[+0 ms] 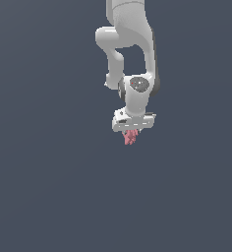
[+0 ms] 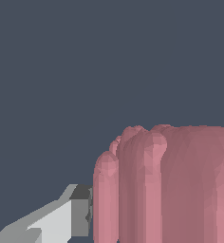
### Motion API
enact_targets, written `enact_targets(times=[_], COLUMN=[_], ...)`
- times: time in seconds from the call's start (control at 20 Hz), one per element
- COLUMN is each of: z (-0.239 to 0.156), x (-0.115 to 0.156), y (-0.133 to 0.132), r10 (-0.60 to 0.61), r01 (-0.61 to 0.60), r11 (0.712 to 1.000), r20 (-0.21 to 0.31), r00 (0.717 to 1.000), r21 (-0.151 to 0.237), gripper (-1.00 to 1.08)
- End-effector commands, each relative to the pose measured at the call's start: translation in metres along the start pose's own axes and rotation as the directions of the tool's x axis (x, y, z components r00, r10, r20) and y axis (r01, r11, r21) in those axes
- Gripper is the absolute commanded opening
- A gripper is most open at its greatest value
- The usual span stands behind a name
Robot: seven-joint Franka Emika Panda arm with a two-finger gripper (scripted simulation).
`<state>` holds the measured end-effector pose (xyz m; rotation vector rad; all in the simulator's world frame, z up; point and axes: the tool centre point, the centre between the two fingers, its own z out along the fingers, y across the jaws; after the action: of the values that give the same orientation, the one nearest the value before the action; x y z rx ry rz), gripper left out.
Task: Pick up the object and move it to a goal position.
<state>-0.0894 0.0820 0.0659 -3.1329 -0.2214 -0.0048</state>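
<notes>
Backdrop: flat dark slate-blue fills both views; no edge or seam visible, so cannot tell whether it is a worktop or plain background.

Robot arm: white-grey, enters at top centre of the exterior view and runs down to about mid-frame. Rounded links, a dark joint cap with a small red mark at the wrist.

Gripper: white block at the arm's lower end, just above the centre of the exterior view, pointing down. Clenched on the object. In the wrist view one finger shows at lower left, pale grey with a darker pad pressed against the object's side.

Object: small pink-red lumpy piece, jagged outline, hanging out just below the gripper in the exterior view. In the wrist view it fills the lower right, showing rounded vertical lobes.
</notes>
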Motion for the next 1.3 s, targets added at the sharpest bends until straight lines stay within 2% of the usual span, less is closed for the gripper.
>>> enact_targets(times=[0.0, 0.25, 0.5, 1.25], z=[0.002, -0.004, -0.019, -0.102], x=[-0.001, 0.002, 0.009, 0.05], y=[0.001, 0.004, 0.021, 0.112], r10=[0.002, 0.0, 0.0, 0.001], r01=[-0.002, 0.0, 0.0, -0.001], r11=[1.0, 1.0, 1.0, 1.0], r20=[0.003, 0.0, 0.0, 0.002], r00=[1.0, 1.0, 1.0, 1.0], r21=[-0.001, 0.0, 0.0, 0.001], gripper=[-1.0, -1.0, -1.0, -1.0])
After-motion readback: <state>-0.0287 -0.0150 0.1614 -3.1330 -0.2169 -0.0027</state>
